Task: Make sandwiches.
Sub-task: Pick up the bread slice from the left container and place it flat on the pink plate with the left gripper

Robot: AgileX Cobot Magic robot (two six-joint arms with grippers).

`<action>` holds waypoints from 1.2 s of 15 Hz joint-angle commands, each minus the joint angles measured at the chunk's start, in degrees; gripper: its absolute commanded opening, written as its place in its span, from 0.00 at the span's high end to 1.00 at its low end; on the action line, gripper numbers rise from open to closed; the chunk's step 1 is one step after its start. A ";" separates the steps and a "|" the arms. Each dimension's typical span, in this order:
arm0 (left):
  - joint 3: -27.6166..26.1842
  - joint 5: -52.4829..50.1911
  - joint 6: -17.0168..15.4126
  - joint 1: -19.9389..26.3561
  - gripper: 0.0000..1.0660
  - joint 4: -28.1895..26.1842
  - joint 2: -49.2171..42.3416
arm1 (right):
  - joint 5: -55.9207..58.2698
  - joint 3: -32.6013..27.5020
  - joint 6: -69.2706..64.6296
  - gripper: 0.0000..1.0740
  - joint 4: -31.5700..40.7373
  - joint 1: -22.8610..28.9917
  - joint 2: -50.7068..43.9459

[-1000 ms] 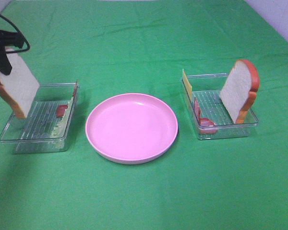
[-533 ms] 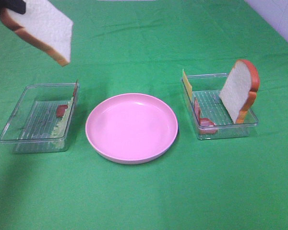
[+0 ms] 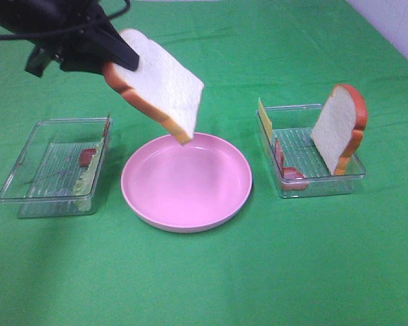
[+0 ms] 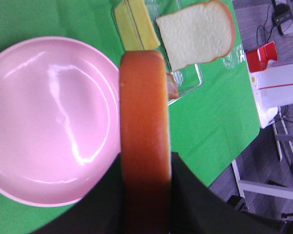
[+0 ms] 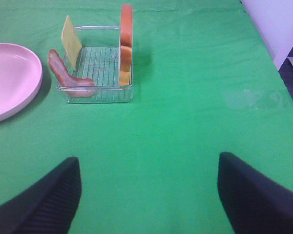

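Bread (image 3: 160, 85) is hanging over plate (image 3: 190, 227), left claw (image 3: 119, 62) gripping its crust end. It is looking light, stiff; right claw (image 5: 147, 192) is standing open.

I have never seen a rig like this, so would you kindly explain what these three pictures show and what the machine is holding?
It is a robot with two arms, each ending in a gripper. One picture comes from a camera mounted high above the scene; the other two from cameras on the wrists. The left gripper clamps a toy bread slice by its crust, in the air by the pink plate. The right gripper is open and empty above the green cloth. One clear tray holds a second bread slice standing on edge, a cheese square and bacon.
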State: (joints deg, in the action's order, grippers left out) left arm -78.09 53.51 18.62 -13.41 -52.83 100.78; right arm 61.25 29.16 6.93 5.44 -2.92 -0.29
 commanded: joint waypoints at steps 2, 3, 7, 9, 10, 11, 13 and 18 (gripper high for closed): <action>-0.17 -3.38 0.57 -3.44 1.00 -0.11 6.88 | -0.52 -0.11 0.46 0.31 -0.06 -0.23 -0.69; -0.17 -3.50 0.52 -4.24 1.00 -1.03 9.11 | -0.52 -0.11 0.46 0.31 -0.06 -0.23 -0.69; -0.17 -5.61 0.57 -6.19 1.00 -3.21 15.93 | -0.52 -0.11 0.46 0.31 -0.06 -0.23 -0.69; -0.17 -6.99 0.57 -6.25 1.00 -3.44 17.13 | -0.52 -0.11 0.46 0.31 -0.06 -0.23 -0.69; -0.17 -7.96 0.57 -6.42 1.00 -3.67 17.88 | -0.52 -0.11 0.46 0.31 -0.06 -0.23 -0.69; -0.17 -8.08 0.57 -6.42 1.00 -3.90 17.88 | -0.52 -0.11 0.46 0.31 -0.06 -0.23 -0.69; -0.17 -8.31 0.80 -6.42 1.00 -3.84 17.88 | -0.52 -0.11 0.46 0.31 -0.06 -0.23 -0.69; -0.17 -7.28 1.55 -6.42 0.59 -3.84 17.88 | -0.52 -0.11 0.46 0.31 -0.06 -0.23 -0.69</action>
State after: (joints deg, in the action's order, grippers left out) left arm -78.09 46.18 19.94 -19.42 -55.81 118.54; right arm 61.25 29.16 6.93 5.44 -2.92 -0.29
